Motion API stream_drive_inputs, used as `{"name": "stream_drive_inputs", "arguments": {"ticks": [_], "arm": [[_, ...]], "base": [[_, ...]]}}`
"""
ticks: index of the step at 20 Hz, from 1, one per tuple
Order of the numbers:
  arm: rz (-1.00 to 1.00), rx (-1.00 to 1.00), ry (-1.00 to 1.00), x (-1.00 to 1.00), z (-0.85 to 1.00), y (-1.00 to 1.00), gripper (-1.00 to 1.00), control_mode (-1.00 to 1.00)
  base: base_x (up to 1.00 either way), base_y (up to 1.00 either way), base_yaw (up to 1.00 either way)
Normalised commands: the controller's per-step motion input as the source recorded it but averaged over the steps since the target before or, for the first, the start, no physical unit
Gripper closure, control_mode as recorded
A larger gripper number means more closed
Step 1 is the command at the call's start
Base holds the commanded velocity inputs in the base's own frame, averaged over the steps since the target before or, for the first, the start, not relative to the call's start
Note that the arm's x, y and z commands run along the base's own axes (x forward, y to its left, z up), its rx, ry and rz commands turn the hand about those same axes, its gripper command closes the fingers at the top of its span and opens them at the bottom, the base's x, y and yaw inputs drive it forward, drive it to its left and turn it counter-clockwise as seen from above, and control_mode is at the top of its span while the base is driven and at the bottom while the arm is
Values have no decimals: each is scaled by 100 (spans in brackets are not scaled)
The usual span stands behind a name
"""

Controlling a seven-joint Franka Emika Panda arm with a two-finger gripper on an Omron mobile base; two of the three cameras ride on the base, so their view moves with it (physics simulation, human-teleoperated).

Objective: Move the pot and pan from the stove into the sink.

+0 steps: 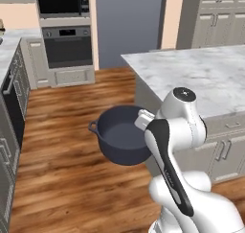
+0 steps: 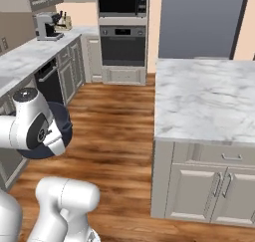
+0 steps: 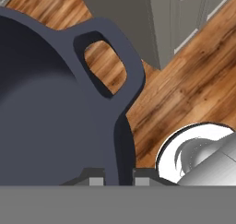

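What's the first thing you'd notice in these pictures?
A big dark blue-grey pot hanging in the air over the wooden floor, with nothing inside it. The robot's hand is shut on the pot's rim, just beside one loop handle. Close on the right stands a white marble island.

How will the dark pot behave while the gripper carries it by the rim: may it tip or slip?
The pot is deep and wide, so it is probably heavy for one grip. The gripper pinches only its wall at the rim, off centre, so the pot may swing or tilt. Its smooth surface could let it slip; it looks rigid, and its loop handle is unused.
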Motion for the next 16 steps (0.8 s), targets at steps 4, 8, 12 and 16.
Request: {"name": "stream_drive_inputs", "arguments": {"ticks": [4, 8, 12, 16], "arm": [[0, 0, 0, 0, 0, 0, 100, 100], [0, 0, 0, 0, 0, 0, 100, 100], [0, 0, 0, 0, 0, 0, 100, 100], [0, 0, 0, 0, 0, 0, 100, 100]], "base": [[55, 33, 0], [57, 34, 0], [61, 34, 0], [62, 34, 0]]}}
